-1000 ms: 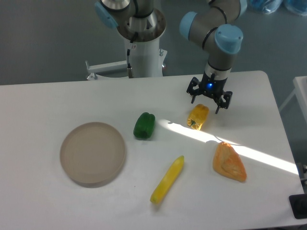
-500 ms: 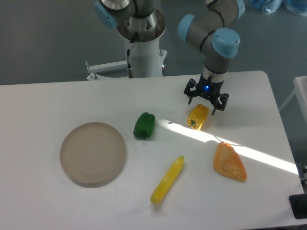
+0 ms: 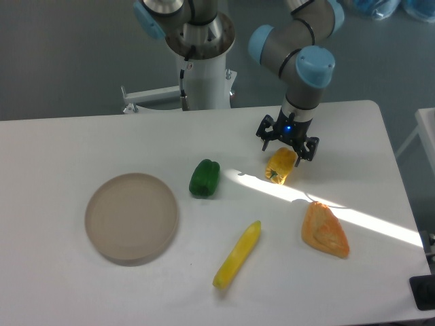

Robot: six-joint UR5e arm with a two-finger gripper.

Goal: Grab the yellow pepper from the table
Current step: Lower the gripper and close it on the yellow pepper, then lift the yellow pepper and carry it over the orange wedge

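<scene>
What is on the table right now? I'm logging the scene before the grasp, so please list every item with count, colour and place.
yellow pepper: one, yellow-orange, right of centre, just below the gripper
green pepper: one, green, centre
long vegetable: one, pale yellow, front centre
wedge-shaped item: one, orange, front right
round plate: one, beige, left
table: one, white
robot arm: one, grey with blue joints, reaching from the back
gripper: one, black, open, above the yellow pepper's far end
</scene>
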